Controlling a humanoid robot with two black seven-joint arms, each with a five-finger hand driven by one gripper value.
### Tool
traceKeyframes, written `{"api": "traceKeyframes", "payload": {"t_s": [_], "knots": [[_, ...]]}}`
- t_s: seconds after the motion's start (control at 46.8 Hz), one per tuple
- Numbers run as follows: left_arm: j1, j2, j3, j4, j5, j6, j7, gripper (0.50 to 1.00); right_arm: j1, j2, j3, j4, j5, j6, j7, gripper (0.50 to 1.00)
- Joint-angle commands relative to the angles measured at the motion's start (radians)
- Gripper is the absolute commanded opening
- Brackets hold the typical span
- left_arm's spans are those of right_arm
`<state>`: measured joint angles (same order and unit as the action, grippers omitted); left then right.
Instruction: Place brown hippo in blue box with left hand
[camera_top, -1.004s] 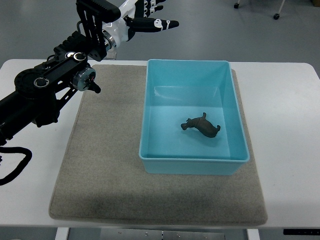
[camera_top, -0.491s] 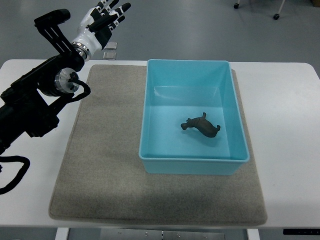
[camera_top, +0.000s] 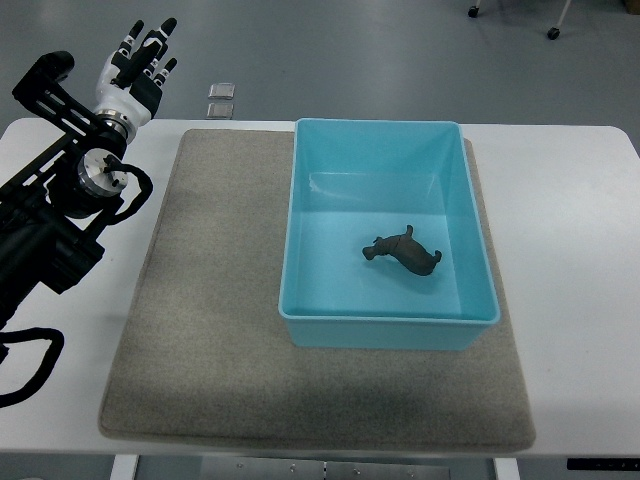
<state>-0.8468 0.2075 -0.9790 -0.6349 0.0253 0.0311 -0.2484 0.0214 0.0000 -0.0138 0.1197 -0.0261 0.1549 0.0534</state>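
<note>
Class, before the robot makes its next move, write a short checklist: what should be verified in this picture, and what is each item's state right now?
1. Brown hippo lies inside the blue box: ok.
2. Left hand holds nothing, fingers spread: ok.
3. Left hand is clear of the box, beyond the table's far left corner: ok.
4. Box sits fully on the grey mat: ok.
5. Right hand's position: cannot tell, out of view.

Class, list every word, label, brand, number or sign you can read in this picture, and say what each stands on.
None: no readable text shows on the blue box, brown hippo, mat, table or left hand.
</note>
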Motion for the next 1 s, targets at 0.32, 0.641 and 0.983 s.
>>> {"api": "traceKeyframes", "payload": {"t_s": [0.32,0.641,0.983], "knots": [[0.092,0.009,-0.015,-0.003,-0.007,-0.203,-0.011,0.996,0.0,0.0,0.0,0.0,0.0,0.0,0.0,0.936],[0.114,0.007,-0.049,-0.023,-0.007,-0.2,-0.014,0.996,-0.001,0.0,0.003,0.002,0.003,0.006,0.0,0.936],[0.118,0.0,-0.053,-0.025,-0.008,-0.192,-0.015,0.996,0.0,0.0,0.002,0.0,0.003,0.002,-0.001,0.936]]}}
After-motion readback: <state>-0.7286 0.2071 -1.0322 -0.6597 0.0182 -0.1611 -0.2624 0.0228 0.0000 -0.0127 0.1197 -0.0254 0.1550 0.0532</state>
